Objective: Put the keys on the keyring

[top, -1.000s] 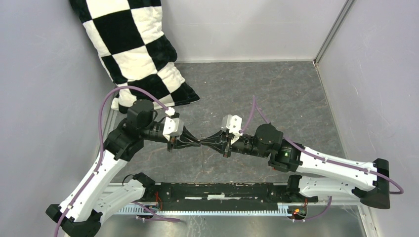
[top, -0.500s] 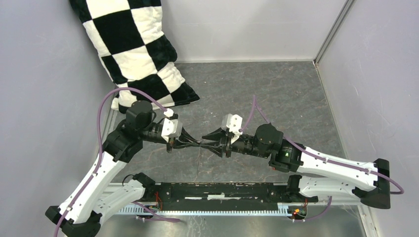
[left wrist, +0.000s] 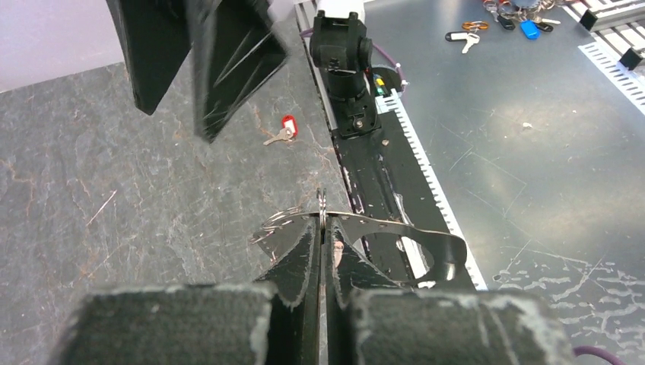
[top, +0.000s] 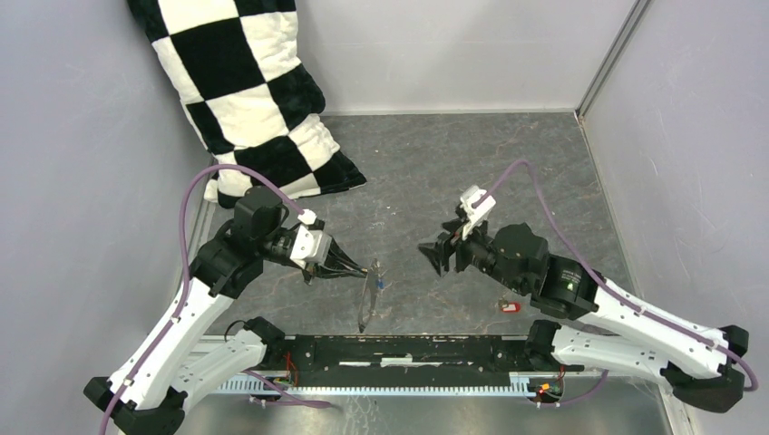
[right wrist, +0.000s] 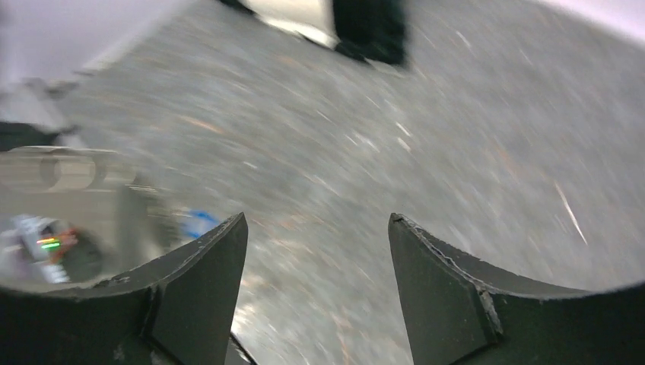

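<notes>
Grey keyring hangs just below centre of the top view, pinched by the closed left gripper. The right gripper gapes, empty. The red key lies lower right, unthreaded; the blue key hangs on the keyring.

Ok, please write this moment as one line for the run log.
left tool: shut on keyring | right tool: open, empty | red key: on table

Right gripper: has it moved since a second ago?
Yes. The right gripper pulled back rightward, farther from the checkered pillow, leaving the keyring in the left gripper.
</notes>
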Tool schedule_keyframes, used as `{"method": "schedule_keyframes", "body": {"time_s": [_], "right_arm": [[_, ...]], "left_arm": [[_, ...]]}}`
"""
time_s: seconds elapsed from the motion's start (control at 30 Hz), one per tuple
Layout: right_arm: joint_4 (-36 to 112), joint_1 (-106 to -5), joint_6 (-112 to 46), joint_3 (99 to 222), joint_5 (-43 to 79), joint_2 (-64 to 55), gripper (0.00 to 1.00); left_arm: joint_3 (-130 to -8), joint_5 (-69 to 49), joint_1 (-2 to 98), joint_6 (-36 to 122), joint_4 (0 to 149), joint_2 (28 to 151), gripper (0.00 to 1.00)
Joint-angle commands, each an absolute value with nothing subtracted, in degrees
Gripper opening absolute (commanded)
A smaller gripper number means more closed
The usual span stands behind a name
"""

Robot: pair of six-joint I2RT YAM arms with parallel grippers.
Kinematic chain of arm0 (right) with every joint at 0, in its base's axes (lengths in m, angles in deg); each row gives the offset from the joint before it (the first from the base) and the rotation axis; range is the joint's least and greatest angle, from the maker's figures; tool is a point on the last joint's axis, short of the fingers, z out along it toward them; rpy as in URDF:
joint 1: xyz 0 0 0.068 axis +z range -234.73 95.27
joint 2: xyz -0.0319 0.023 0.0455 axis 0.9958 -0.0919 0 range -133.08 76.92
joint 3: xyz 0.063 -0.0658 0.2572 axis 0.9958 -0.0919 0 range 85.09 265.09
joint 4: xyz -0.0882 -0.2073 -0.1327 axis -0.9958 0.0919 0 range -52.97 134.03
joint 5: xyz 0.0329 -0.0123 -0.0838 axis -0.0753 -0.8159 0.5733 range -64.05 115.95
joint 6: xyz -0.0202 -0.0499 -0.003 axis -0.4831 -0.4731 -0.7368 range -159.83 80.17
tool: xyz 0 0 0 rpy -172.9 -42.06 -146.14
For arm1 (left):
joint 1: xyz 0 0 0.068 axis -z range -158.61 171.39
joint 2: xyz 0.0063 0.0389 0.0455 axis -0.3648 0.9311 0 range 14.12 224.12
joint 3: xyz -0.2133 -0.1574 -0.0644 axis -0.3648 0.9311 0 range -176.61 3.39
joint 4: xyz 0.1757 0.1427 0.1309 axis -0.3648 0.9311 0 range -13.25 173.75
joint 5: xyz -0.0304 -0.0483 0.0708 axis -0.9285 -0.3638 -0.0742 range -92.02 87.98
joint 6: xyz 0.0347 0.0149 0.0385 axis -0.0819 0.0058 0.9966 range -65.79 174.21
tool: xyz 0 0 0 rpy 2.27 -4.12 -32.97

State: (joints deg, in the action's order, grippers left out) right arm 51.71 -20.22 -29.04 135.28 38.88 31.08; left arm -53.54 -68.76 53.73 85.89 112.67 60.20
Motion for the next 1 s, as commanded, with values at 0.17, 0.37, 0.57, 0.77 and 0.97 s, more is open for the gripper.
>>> {"method": "schedule_keyframes", "body": {"time_s": [0.17,0.37,0.57,0.77,0.97], "right_arm": [[78.23,-30.80,-4.83,118.53,53.30,36.65,0.79],[78.23,-31.93,1.97,109.59,52.06,39.17,0.72],[78.75,-31.86,8.47,104.31,48.59,42.31,0.58],[80.86,-31.94,9.59,103.73,47.78,42.66,0.55],[83.68,-31.93,9.67,106.40,49.55,42.65,0.60]], "left_arm": [[-54.87,-72.60,53.82,91.03,112.77,60.29,0.02],[-55.53,-72.38,53.86,90.86,113.42,60.65,0.02],[-55.26,-72.20,53.82,91.41,113.92,60.28,0.02],[-55.41,-72.48,53.90,91.48,113.92,60.72,0.02],[-55.00,-72.61,53.83,91.56,113.92,60.50,0.02]]}}
